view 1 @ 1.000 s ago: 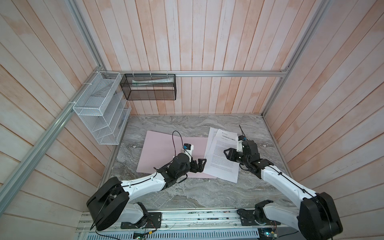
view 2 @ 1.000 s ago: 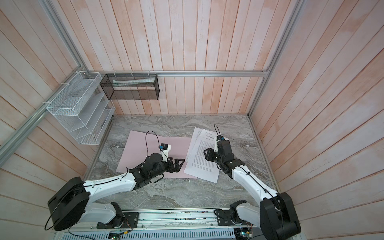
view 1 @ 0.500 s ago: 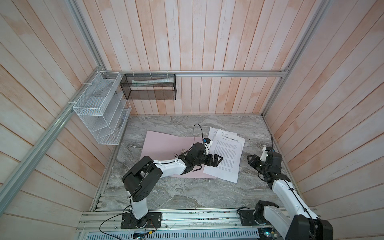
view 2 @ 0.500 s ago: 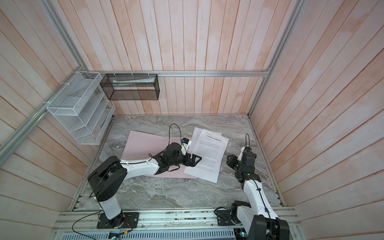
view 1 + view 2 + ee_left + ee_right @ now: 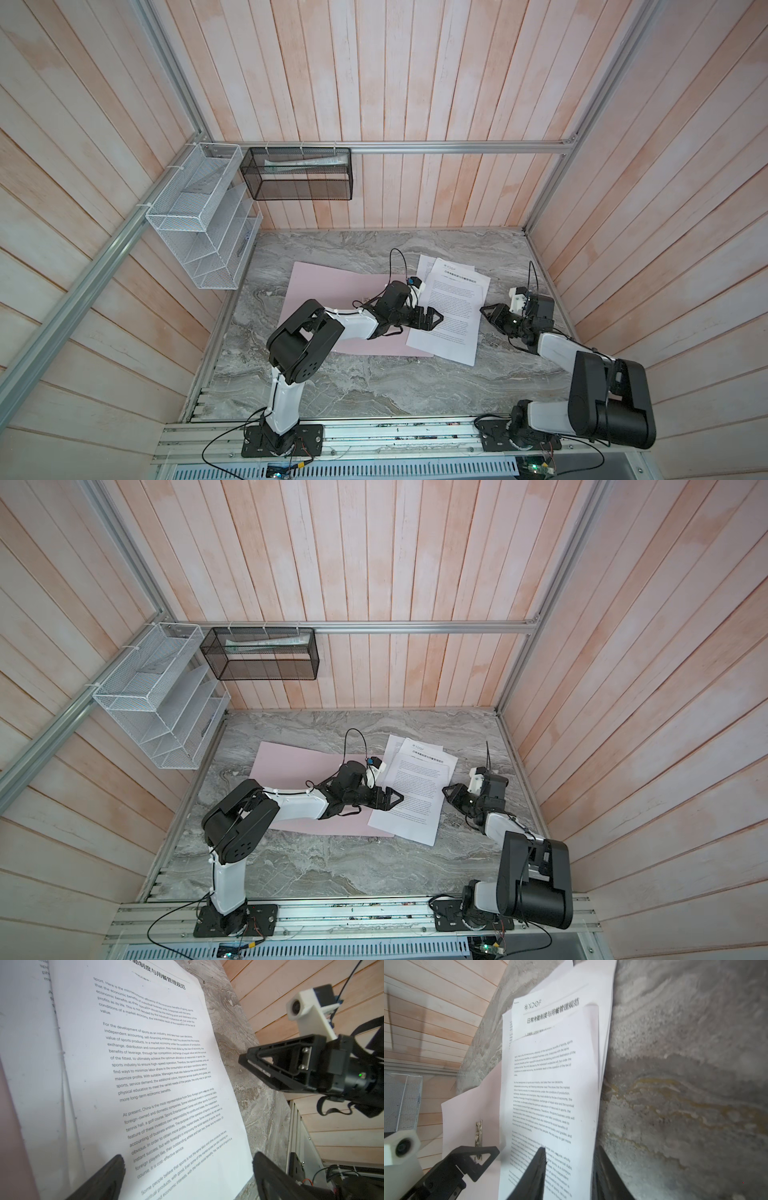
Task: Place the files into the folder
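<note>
The files (image 5: 449, 316) lay fanned across the folder's (image 5: 328, 286) right edge, mostly off it. The left gripper (image 5: 436, 319) hovered there, jaws wide, presumably to drag them on. The right gripper (image 5: 486, 311) stood beyond the sheets, jaws partly apart, gripping nothing.

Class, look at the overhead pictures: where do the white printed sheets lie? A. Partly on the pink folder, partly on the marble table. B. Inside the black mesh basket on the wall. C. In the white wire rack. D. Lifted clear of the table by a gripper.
A: in a top view the files overlap the right edge of the folder, while the rest of the stack rests flat on the table.
</note>
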Robot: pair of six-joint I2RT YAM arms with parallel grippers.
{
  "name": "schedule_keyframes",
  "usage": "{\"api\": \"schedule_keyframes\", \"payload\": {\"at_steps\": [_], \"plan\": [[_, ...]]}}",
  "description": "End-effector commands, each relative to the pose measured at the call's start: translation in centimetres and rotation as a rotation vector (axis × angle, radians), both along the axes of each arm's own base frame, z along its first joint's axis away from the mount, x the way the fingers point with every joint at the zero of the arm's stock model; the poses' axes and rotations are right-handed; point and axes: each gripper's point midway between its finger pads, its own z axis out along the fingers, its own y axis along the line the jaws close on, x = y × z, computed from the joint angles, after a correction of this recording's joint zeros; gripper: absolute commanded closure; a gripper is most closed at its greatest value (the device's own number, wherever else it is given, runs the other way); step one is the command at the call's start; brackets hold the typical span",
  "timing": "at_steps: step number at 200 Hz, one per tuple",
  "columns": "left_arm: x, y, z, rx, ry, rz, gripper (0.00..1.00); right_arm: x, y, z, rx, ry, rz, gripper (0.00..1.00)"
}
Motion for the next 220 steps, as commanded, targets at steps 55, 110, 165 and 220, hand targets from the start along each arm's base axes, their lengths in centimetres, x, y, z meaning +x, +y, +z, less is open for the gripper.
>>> {"api": "schedule_keyframes", "payload": {"at_steps": [55, 110, 165, 220], "plan": [[0.6, -0.6, -1.2, -0.017, 0.031, -0.013, 0.04, -3.3, 1.6, -1.5, 0.024, 0.053, 0.063, 0.65], [0.4, -0.3, -1.6, -0.015, 0.042, -0.006, 0.04, -4.0, 2.6, -1.9, 0.030, 0.063, 0.092, 0.65], [0.2, -0.1, -1.6, -0.015, 0.045, -0.002, 0.04, -3.9, 4.3, -2.0, 0.044, 0.067, 0.132, 0.67], [0.1, 0.2, -1.8, -0.013, 0.045, 0.003, 0.05, -3.8, 4.5, -1.6, 0.038, 0.060, 0.133, 0.69]]}}
